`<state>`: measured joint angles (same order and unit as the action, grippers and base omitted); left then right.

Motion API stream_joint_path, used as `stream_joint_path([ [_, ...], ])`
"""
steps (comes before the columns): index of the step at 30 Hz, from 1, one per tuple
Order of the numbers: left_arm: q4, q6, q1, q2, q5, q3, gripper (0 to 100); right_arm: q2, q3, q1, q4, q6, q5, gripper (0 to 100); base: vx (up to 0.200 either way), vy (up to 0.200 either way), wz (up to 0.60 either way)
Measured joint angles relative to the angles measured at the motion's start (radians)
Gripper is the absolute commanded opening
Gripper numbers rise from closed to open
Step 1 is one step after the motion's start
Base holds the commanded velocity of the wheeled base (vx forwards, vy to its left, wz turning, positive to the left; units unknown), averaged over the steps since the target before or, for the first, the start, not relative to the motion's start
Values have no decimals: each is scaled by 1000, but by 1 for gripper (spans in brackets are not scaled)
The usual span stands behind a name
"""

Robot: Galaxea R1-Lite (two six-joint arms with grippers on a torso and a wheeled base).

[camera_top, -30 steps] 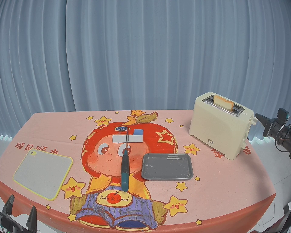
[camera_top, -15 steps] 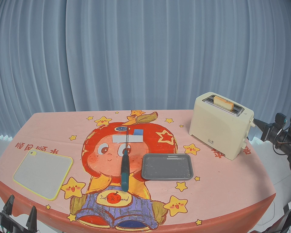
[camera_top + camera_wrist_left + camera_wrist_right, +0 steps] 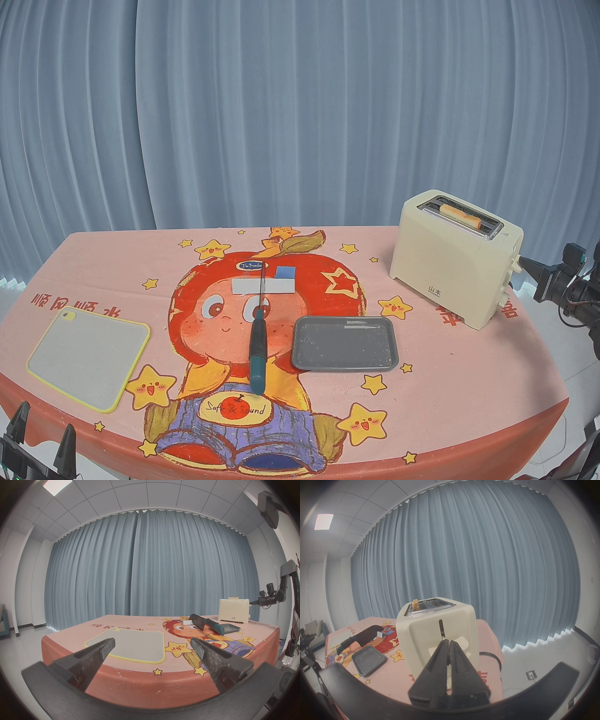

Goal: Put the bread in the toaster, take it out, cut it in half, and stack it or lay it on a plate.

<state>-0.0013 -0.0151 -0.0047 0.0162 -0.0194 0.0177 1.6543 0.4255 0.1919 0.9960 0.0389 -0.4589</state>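
Right claw (image 3: 449,643), closed, is resting against the toaster (image 3: 450,262) lever (image 3: 463,642); slipping off risks leaving the bread (image 3: 460,215) untoasted.

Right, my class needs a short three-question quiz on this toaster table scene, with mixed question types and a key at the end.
1. True or false: the bread sits in a slot of the toaster.
2. What lies between the cutting board and the grey plate? A) knife B) spoon C) cup
3. Fill in: the right pincer, beside the toaster, is ____ (open/shut).
Key: 1 true; 2 A; 3 shut.
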Motion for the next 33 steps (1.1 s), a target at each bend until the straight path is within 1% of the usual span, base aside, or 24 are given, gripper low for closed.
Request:
stream_joint_path([
  [4,0,0,0,0,0,0,100,15,-8,3,0,-4,0,0,0,0,0],
  [8,0,0,0,0,0,0,100,31,-14,4,0,-18,1,0,0,0,0],
  [33,0,0,0,0,0,0,100,72,-33,9,0,-28,2,0,0,0,0],
])
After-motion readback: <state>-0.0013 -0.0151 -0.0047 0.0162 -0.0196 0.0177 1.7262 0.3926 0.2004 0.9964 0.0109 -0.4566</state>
